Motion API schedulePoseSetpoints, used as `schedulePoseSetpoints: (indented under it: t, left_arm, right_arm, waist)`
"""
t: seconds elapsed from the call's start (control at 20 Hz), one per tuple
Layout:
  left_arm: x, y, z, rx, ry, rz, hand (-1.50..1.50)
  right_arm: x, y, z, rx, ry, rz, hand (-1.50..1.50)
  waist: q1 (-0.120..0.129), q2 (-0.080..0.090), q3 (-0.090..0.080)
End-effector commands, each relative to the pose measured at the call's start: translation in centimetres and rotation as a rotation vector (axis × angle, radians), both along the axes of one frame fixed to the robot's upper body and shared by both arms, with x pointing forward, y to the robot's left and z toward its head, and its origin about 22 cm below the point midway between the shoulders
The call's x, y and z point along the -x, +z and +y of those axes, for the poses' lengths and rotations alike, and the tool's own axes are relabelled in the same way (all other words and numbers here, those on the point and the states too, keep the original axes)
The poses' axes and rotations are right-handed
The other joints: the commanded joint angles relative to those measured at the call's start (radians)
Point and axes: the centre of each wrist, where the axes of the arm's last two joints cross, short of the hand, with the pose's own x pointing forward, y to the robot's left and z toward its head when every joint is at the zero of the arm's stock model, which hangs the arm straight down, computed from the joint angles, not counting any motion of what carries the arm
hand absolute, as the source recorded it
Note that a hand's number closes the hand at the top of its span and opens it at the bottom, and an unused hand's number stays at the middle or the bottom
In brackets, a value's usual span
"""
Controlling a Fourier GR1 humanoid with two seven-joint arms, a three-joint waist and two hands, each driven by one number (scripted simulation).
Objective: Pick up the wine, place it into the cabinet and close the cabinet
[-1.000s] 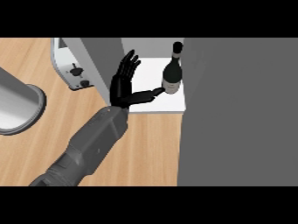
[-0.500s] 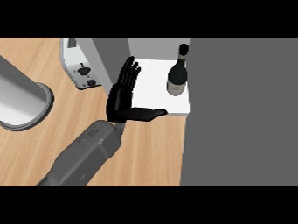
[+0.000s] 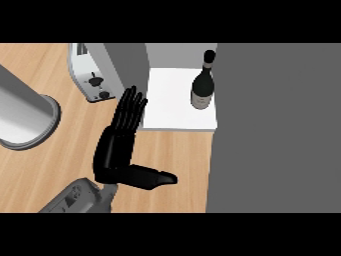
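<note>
Drawn back from the wine, the left hand has straight, together fingers; glass, heavy, slippery, fragile—grasp its body.

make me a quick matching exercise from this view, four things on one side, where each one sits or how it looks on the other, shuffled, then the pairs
Things:
1. wine bottle
2. hand
3. toaster
4. grey cylinder

Descriptions:
A. at the view's left edge, rising from a round base on the wooden counter
B. standing on the white shelf inside the cabinet
C. fingers straight, thumb out to the side, holding nothing, over the counter
D. on the counter just left of the cabinet's wall, knob and lever showing

Pairs: 1-B, 2-C, 3-D, 4-A
</note>
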Motion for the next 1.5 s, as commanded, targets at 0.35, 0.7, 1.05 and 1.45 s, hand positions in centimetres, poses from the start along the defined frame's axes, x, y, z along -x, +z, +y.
schedulePoseSetpoints:
  t: [0.35, 0.7, 1.05, 1.45]
  left_arm:
    - [7.6, 3.6, 2.3, 0.032, 0.033, -0.01, -1.5]
    - [9.1, 3.7, 6.6, -0.013, 0.149, -0.04, -1.5]
    - [12.4, 4.9, 11.1, -0.003, 0.206, -0.036, -1.5]
    - [14.3, 6.0, 16.0, -0.003, 0.225, -0.041, -1.5]
  right_arm:
    - [1.2, 0.3, -0.2, 0.171, 0.105, 0.001, 1.5]
    - [2.0, 0.1, 0.8, 0.28, 0.348, 0.039, 1.5]
    - [4.9, 0.9, 3.6, 0.168, 0.508, 0.139, 1.5]
    - [5.0, 2.2, 9.1, 0.171, 0.539, 0.13, 1.5]
  waist:
    - [-0.009, 0.002, 0.0]
    - [-0.011, 0.005, -0.001]
    - [-0.001, 0.001, -0.002]
    - [-0.002, 0.001, -0.003]
